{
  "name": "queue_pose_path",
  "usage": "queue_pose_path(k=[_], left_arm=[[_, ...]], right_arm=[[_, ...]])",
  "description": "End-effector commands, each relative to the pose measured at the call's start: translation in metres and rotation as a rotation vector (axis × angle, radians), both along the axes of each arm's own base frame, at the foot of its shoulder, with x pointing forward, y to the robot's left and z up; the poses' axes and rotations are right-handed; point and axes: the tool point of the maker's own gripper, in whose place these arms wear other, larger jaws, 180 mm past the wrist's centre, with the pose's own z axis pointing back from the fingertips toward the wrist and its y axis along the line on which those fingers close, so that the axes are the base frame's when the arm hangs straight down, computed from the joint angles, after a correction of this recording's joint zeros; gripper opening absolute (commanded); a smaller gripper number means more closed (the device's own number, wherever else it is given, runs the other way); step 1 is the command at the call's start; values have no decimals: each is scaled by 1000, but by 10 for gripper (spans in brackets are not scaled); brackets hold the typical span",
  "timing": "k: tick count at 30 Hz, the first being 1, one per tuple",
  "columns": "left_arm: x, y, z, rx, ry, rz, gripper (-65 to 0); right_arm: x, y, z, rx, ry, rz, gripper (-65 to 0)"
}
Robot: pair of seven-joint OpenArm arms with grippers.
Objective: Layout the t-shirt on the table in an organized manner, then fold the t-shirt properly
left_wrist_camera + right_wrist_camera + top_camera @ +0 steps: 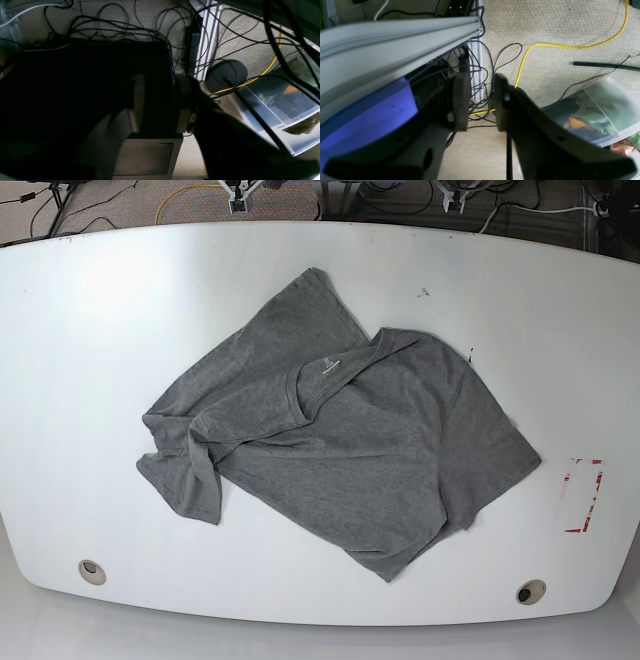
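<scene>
Base view shows one grey t-shirt (340, 435) lying crumpled near the middle of the white bench (90, 310), slanted from upper left to lower right. At its left end one sleeve (180, 465) is bunched and folded over itself; the collar with one small white label (328, 364) sits near the middle, and the hem end spreads toward the right. The bench carries two round holes, one at the lower left (91, 571) and one at the lower right (531, 591), a few small black marks, and one red-and-white tape mark (584, 495) near the right edge, apart from the shirt. No arm reaches over the bench in this view.

Right wrist view looks down at beige carpet. Two fingers of the right gripper (476, 103) stand apart with a clear gap and nothing between them. Behind them lie one aluminium rail (395, 32), a tangle of black cables, one yellow cable (532, 46) and one clear plastic bin (595, 112) of cloth at the right.

Left wrist view is dim. The left gripper (160, 103) also has two fingers held apart, empty, over a dark box (87, 82). To the right are one round black base (226, 73), a yellow cable and a clear bin.
</scene>
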Motion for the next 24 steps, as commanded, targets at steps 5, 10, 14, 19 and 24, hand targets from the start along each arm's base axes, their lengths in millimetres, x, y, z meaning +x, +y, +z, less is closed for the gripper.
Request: queue_pose_path(k=[5, 10, 14, 19, 24], left_arm=[[-47, 5, 5, 10, 72, -49, -469], [-52, 8, 7, 14, 71, -44, -469], [-56, 10, 8, 16, 70, -40, -470], [-53, 17, 10, 24, 47, -34, -467], [-55, 19, 12, 28, 42, -37, -467]], right_arm=[[-5, -7, 2, -9, -2, -2, -490], [-12, -9, 2, -12, 7, -1, -491], [-18, -11, 3, -14, 13, 0, -492], [-21, -13, 3, -20, 19, 9, -492], [-26, -16, 4, -24, 25, 10, -492]])
